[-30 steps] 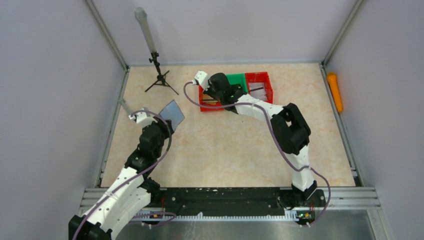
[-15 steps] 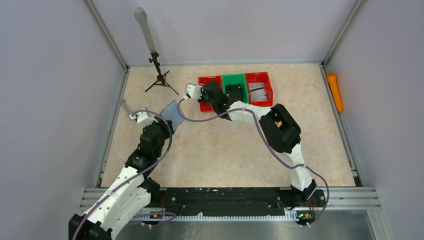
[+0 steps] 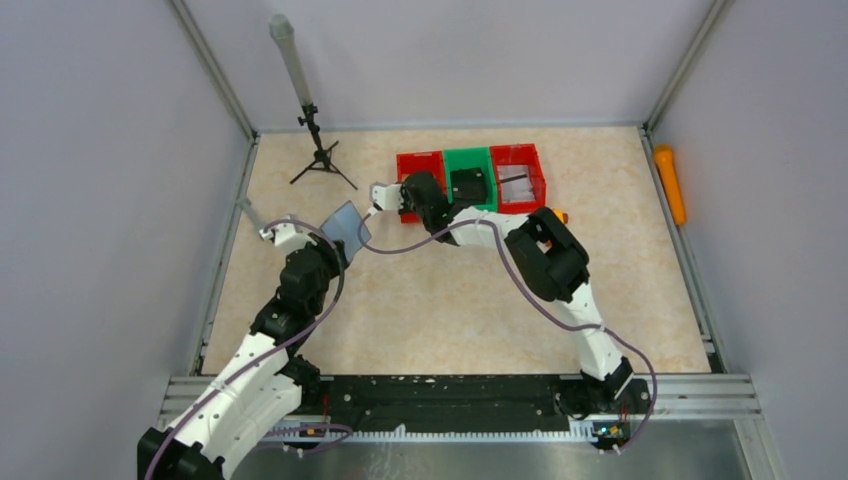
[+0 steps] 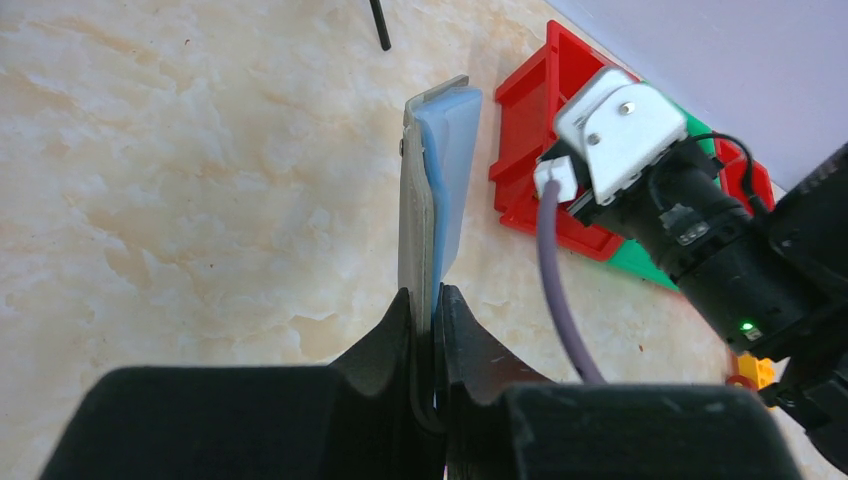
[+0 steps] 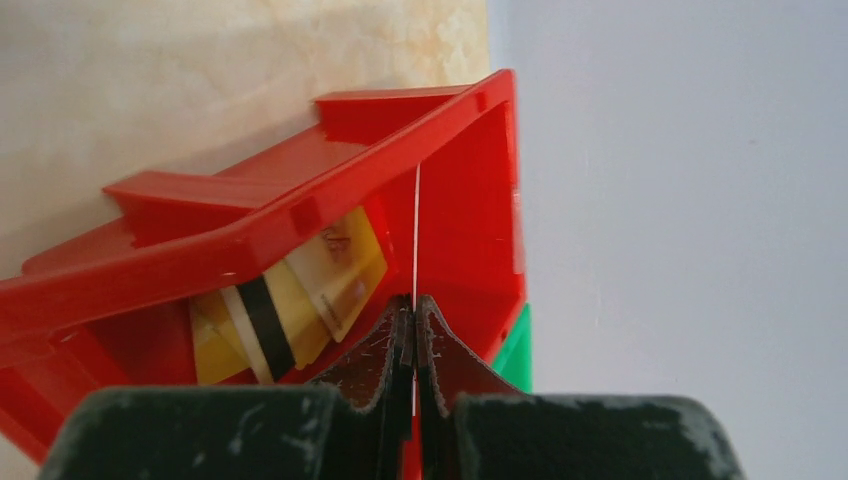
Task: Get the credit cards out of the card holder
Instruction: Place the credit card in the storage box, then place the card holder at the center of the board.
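The left end effector (image 4: 432, 300) pinches the card holder (image 4: 420, 200) by its lower edge and holds it upright in the air, above the tabletop (image 3: 450, 300) near its left edge. I think this grip is chosen so that the free upper edge, where the blue inner pocket shows, stays open to the other arm.

The right end effector (image 5: 412, 305) has its fingers pressed together. A thin pale card (image 5: 416, 230) stands out between them, seen edge-on; that it is a card is my judgement. It hangs over the red bin (image 5: 300, 215). In this bin some yellow cards (image 5: 300, 290) lie already, so the bin seems to be the place for what is taken out.

The red bin stands in a row with a green bin (image 3: 470, 160) and a second red bin (image 3: 540, 175) at the middle of the far edge. The tabletop is beige with a marble pattern. Plain grey walls close it on three sides, and a small black tripod (image 3: 320, 155) stands near the far left corner.
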